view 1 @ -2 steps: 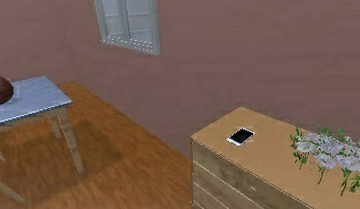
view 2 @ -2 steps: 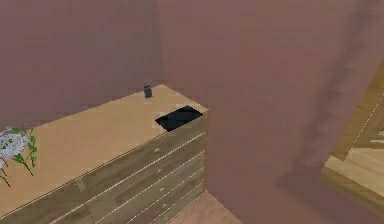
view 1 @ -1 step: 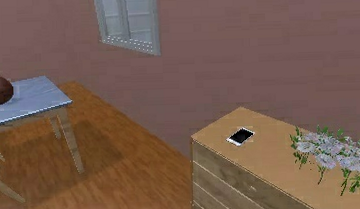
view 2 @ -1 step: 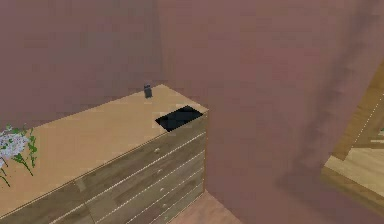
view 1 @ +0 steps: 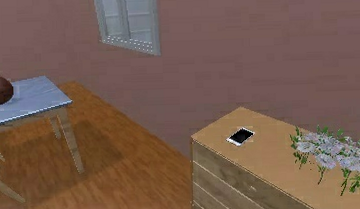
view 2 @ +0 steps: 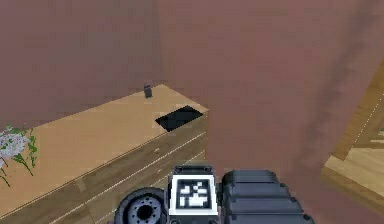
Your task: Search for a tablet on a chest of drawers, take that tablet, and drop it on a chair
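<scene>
The arm's dark bar (view 2: 255,200) lies low before the chest of drawers (view 2: 90,140), the end effector (view 2: 145,210) beside its white marker (view 2: 195,193); whether it holds anything cannot be told. The tablet (view 2: 178,119) lies flat at the chest's end, close to its front edge, sides parallel to the chest's, long axis unclear. The wall borders that end. Flowers (view 2: 12,150) crowd the chest's middle.
</scene>
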Controlling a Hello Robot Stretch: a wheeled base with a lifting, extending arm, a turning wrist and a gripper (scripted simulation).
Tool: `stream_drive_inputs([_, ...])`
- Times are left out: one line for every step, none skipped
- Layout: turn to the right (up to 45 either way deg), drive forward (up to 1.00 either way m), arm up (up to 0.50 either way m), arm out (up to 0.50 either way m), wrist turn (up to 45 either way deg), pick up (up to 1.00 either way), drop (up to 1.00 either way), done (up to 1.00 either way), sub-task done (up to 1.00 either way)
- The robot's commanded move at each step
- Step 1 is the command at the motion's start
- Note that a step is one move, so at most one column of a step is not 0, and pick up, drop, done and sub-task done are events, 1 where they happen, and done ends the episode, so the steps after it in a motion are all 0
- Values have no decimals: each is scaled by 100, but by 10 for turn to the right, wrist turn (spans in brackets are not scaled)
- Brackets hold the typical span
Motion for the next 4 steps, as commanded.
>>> stream_drive_inputs([0,0,0,50,0,0,0,0,0])
stream_drive_inputs([0,0,0,0,450,0,0,0,0])
stream_drive_inputs([0,0,0,0,450,0,0,0,0])
stream_drive_inputs([0,0,0,0,450,0,0,0,0])
